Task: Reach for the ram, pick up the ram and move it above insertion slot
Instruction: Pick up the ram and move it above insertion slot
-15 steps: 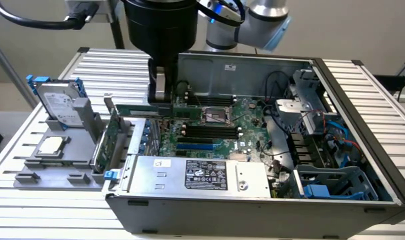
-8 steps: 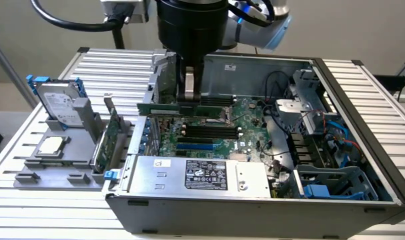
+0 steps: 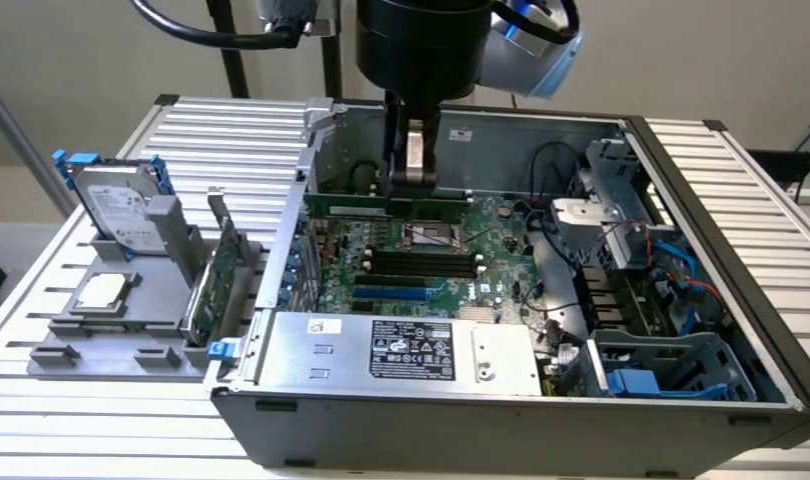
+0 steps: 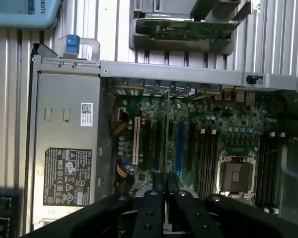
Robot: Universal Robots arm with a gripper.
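The ram (image 3: 354, 207), a long thin green stick, hangs level inside the open computer case, above the back part of the motherboard (image 3: 492, 255). My gripper (image 3: 412, 182) comes straight down from above and is shut on the ram's middle. In the wrist view the ram (image 4: 168, 129) shows edge-on as a thin line running away from the gripper (image 4: 165, 181), whose fingers (image 4: 154, 198) press close on both sides of it. Black insertion slots (image 3: 412, 263) lie just in front of the processor socket (image 3: 432, 236); in the wrist view the insertion slots (image 4: 206, 158) lie beside the held stick.
The case walls (image 3: 512, 125) enclose the work area, with a power supply (image 3: 378, 345) at the front and a drive cage (image 3: 665, 365) at the exterior view's right. Outside, on the exterior view's left, a grey fixture (image 3: 58, 350) holds a hard drive (image 3: 118, 210), an expansion card (image 3: 221, 270) and a processor chip (image 3: 101, 292).
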